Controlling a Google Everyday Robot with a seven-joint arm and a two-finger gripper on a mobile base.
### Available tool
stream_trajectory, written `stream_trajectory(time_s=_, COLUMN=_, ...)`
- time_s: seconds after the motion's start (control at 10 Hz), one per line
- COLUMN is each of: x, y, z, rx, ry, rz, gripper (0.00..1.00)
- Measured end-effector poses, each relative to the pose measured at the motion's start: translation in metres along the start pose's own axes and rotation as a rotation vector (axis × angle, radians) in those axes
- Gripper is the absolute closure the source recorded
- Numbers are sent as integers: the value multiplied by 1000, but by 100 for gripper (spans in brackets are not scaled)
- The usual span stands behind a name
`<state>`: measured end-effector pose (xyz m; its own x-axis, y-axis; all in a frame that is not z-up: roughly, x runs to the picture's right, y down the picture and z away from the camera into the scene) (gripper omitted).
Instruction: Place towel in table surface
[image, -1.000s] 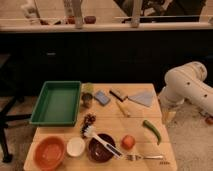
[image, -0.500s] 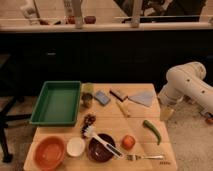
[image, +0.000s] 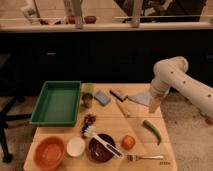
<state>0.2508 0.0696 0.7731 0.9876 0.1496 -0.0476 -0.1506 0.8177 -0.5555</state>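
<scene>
The towel (image: 139, 98) is a grey-blue cloth lying flat on the wooden table (image: 107, 120) near its back right corner. My white arm reaches in from the right and bends down over the table's right edge. The gripper (image: 154, 106) points down at the towel's right edge, well above it. The arm's lower link hides part of that edge.
A green tray (image: 57, 102) is at back left, with a cup (image: 87, 99), a blue sponge (image: 102, 97) and a knife (image: 120, 103) in the middle. In front are an orange bowl (image: 49, 152), a white bowl (image: 76, 146), a dark bowl with a brush (image: 101, 144), an orange fruit (image: 129, 142), a green pepper (image: 152, 131) and a fork (image: 145, 157).
My arm has swung a little left and down, bringing the gripper closer to the towel's right edge. The towel and other objects have not moved.
</scene>
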Motion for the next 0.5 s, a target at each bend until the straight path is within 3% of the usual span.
stream_trajectory(time_s=0.5, x=-10, y=-31, z=41, rx=46, ry=56, rz=41, gripper=20)
